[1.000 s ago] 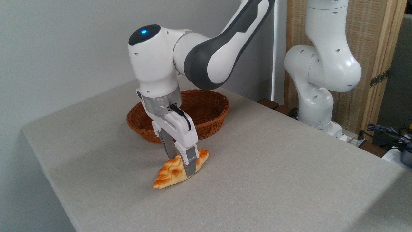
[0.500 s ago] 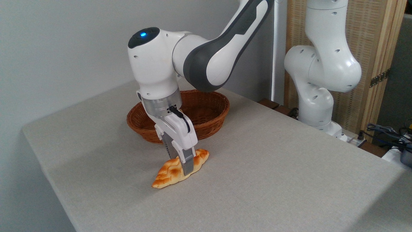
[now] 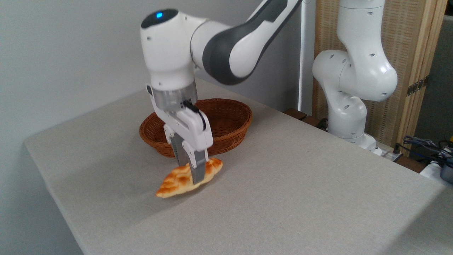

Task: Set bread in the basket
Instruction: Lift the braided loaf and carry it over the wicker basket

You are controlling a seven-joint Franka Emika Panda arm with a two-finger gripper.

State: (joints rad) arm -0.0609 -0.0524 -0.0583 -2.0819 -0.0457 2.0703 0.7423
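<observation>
Bread here means the braided loaf (image 3: 187, 178), which hangs just clear of the grey surface (image 3: 283, 198) with a soft shadow under it, its long axis running from a pointed tip low at the left up to the blunter end at the right. The tilt is slight, with the left tip drooping. Across its middle, at roughly a right angle to that axis, the gripper (image 3: 195, 177) pinches it; the fingers (image 3: 199, 173) are clamped on the loaf, one in front and one mostly hidden behind it. Directly behind and a little to the right of the fingers sits the wicker basket (image 3: 233, 136), its near rim close to the loaf's far side. So the carry that remains looks short: up over that rim and back, away from the camera. Judging by the oval's width, the loaf should fit inside along its present heading. Whether a bun already lies in the basket cannot be told, since the arm covers part of it.
</observation>
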